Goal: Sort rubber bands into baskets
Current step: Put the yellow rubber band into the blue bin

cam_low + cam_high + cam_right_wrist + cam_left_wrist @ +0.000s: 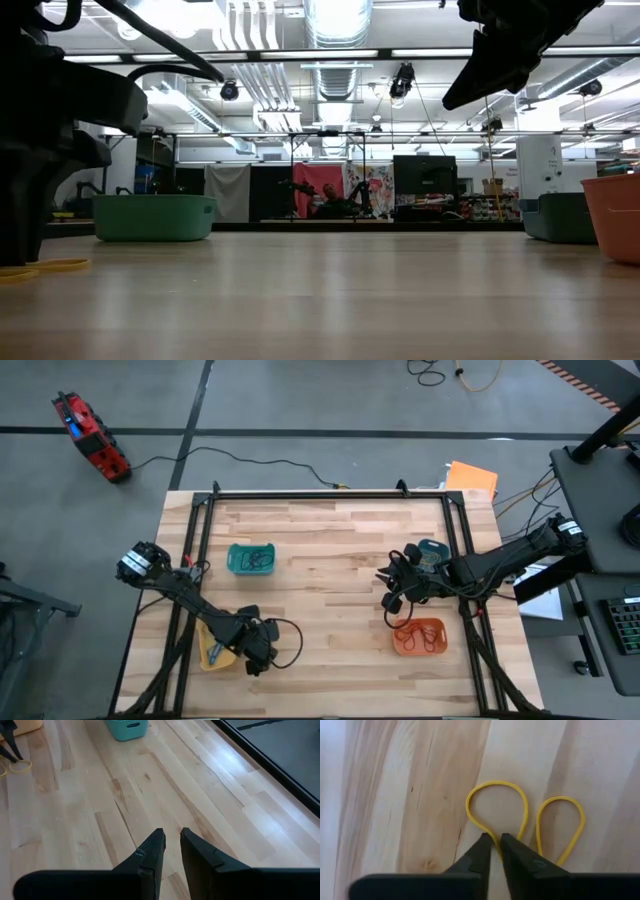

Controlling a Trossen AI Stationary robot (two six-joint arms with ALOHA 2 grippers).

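High: left gripper (258,653) low beside yellow basket (212,650), nearer it than right gripper (392,586) between blue basket (432,552) and orange basket (420,636) | Low: yellow band (45,266) flat on table (330,300) | Left wrist: fingers nearly closed, a yellow band (497,810) between them, not yet pinched, second loop (561,827) beside | Right wrist: narrow gap, empty, aimed toward teal basket (126,728)

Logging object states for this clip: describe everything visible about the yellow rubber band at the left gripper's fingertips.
The yellow rubber band is a thin, floppy, rubbery-looking loop lying flat on the pale wooden table, in a teardrop shape: rounded at the far end, narrowing toward the left gripper. Its narrow end sits in the slim gap between the nearly closed fingertips, so a firm pinch cannot be confirmed. A second yellow band lies right beside it, apparently not touching.
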